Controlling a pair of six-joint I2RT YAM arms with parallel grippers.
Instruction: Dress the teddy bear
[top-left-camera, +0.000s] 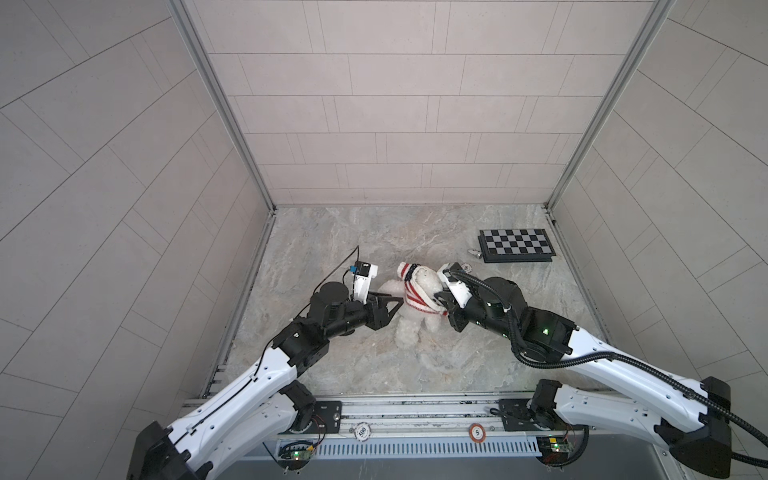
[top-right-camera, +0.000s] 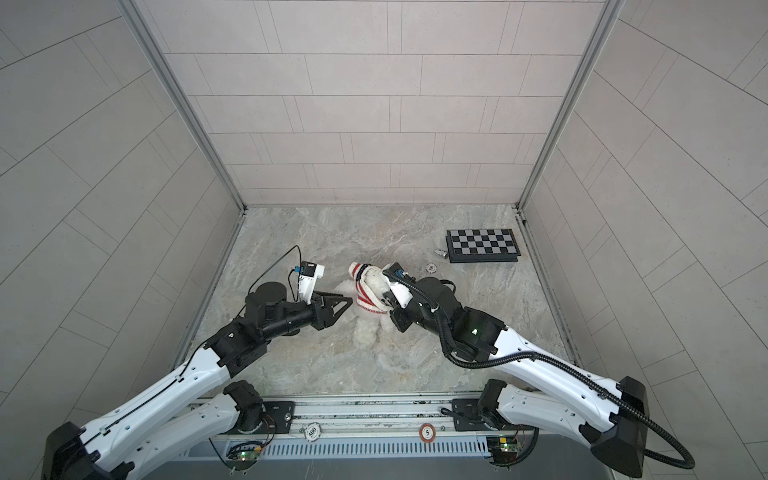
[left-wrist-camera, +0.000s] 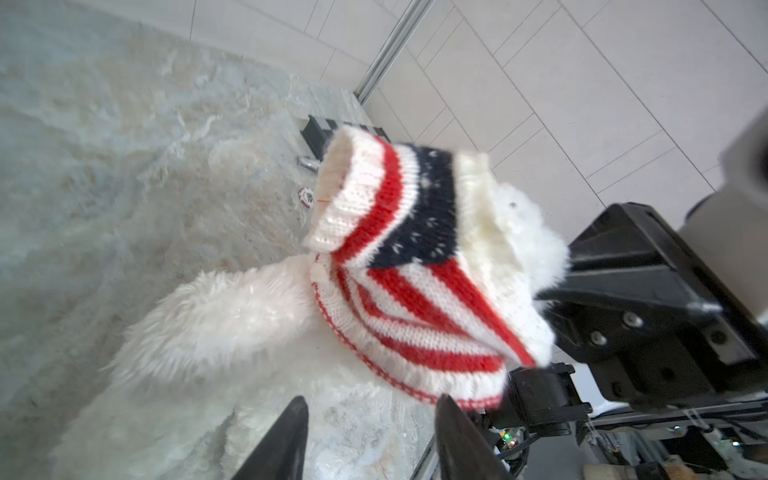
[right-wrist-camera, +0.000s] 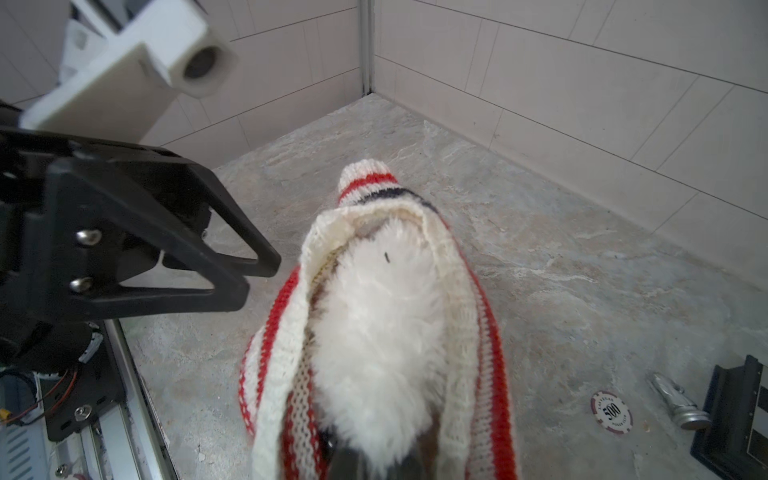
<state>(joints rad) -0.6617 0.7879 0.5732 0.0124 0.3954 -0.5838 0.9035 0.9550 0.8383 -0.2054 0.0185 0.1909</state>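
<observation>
Top views: the bear (top-left-camera: 409, 330) lies on the desk (top-left-camera: 374, 365), near its middle, with the sweater (top-left-camera: 413, 293) bunched around its chest and head. Our left claw (top-left-camera: 397, 306) sits just beside its flank. Our right claw (top-left-camera: 439, 302) is at the opposite side, touching the knit.

Left wrist view: the left claw (left-wrist-camera: 372, 399) stands partly open and empty. The sweater hem is just ahead, and one sleeve flops loose.

Right wrist view: the right claw (right-wrist-camera: 376, 461) is closed, seemingly pinching bear fur inside the sweater opening.

We judge the bear light, soft and squashy, with slippery fur, and the knit stretchy. A limb or the hem rib should hold better than loose fur.
</observation>
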